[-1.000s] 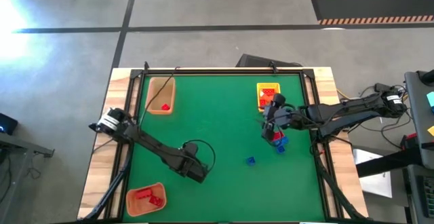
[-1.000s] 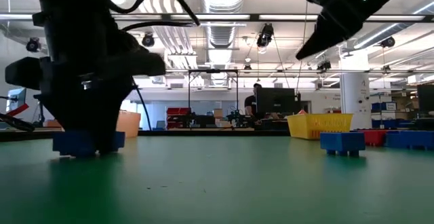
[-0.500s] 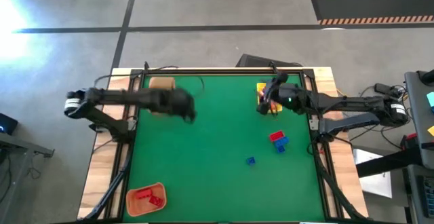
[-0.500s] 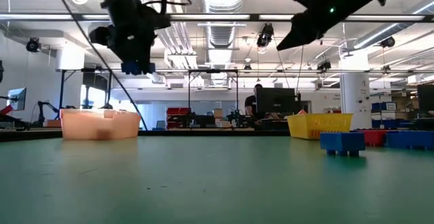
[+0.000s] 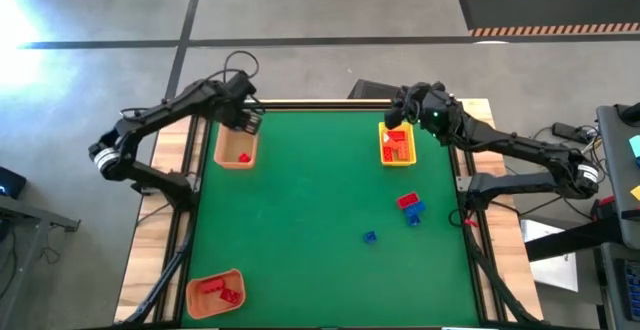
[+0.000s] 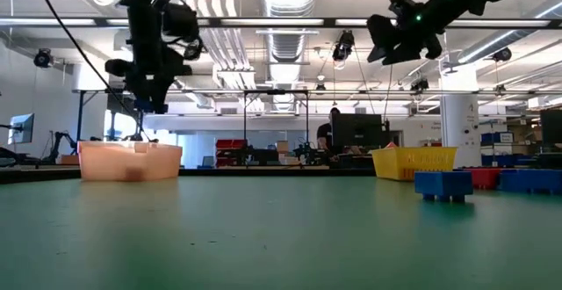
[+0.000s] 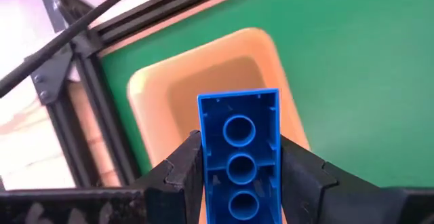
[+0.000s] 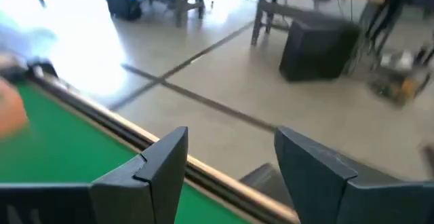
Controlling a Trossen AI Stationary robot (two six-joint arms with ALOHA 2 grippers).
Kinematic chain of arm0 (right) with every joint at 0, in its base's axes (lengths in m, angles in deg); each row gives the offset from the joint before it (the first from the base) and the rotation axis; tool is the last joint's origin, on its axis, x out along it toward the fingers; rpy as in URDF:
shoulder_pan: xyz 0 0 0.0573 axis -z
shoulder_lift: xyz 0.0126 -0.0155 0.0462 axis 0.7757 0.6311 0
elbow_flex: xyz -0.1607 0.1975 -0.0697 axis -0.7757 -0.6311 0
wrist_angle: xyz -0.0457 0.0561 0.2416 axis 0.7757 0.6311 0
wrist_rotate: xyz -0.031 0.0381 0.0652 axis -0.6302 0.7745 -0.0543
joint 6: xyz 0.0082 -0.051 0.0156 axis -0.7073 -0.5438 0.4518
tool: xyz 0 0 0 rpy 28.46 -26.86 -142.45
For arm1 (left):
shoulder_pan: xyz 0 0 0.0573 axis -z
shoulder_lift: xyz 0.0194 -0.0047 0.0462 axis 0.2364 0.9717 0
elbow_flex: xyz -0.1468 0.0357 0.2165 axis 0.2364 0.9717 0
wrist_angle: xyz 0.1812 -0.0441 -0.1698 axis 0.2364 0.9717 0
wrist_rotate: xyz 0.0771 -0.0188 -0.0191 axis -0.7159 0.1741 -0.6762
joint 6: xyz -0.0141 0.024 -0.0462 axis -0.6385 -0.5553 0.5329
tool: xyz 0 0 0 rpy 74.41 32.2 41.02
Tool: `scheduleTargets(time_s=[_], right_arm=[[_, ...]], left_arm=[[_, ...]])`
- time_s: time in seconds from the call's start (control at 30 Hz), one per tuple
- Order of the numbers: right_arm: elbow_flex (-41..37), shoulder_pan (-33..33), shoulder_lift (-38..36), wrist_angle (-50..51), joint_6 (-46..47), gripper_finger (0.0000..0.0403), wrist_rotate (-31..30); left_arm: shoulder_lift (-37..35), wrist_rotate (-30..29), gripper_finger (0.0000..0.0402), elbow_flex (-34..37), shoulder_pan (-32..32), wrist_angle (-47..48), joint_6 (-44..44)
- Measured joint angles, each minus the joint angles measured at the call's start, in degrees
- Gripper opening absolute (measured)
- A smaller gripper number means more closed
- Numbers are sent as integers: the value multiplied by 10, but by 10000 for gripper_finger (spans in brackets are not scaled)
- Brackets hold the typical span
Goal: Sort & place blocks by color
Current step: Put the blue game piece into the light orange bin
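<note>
The left claw (image 7: 237, 176) is clamped on a blue brick (image 7: 239, 153), held stud-holes toward the wrist camera with its long axis running straight out between the two fingers. Directly beyond the brick's far end lies the tan tray (image 7: 157, 95), so the coming move turns on a short drop: brick above, tray below, near the tray's far end by the surface's back-left corner. In the high view the left claw (image 5: 245, 118) hangs over that end of the tan tray (image 5: 222, 157), which already holds a red brick (image 5: 244, 157). Judging by colour, a blue piece going in with a red one looks like a mismatch, though the sorting rule is not visible.

The right claw (image 8: 230, 156) stands wide with nothing between its fingers, raised above the back rim of the yellow tray (image 5: 382, 151); the right arm is the nearer one to the loose blocks. Those are a red and blue pair (image 5: 410, 206) and a lone blue brick (image 5: 369, 237) on the green surface (image 5: 310, 220), well apart from the left arm.

Only the left wrist view shows the grip itself; in the low view the left claw (image 6: 147, 97) is a dark shape, probably carrying something, above the tan tray (image 6: 130, 162). An orange tray (image 5: 198, 300) with red pieces sits at the front-left corner.
</note>
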Motion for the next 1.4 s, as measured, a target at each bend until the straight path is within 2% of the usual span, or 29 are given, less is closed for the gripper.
scheduleTargets(time_s=[0.17,0.37,0.5,0.63,0.77,0.87,1.07,1.2,1.27,1.33,1.4], right_arm=[[7,-1,0,4,142,210,0],[10,3,0,14,296,210,-4],[13,5,0,19,373,210,-1],[13,5,0,20,383,210,0],[13,5,0,20,383,210,-4],[13,5,0,20,380,210,-5],[13,5,0,21,378,210,-6],[13,5,0,23,378,210,-6],[13,5,0,26,376,210,-6],[13,5,0,32,371,210,-6],[13,5,1,37,368,210,-6]], left_arm=[[5,52,123,34,-25,-7,-20],[4,78,123,102,-29,-33,-44],[-20,167,123,108,-20,-33,-52],[-48,166,123,108,-13,-56,-62],[-67,172,123,101,-13,-54,-112],[-89,201,123,104,-9,-52,-114],[-109,203,123,109,-5,-53,-113],[-119,269,123,100,3,-34,-110],[-132,279,123,96,11,-36,-95],[-136,251,123,95,14,-36,-85],[-136,189,123,98,13,-38,-84]])
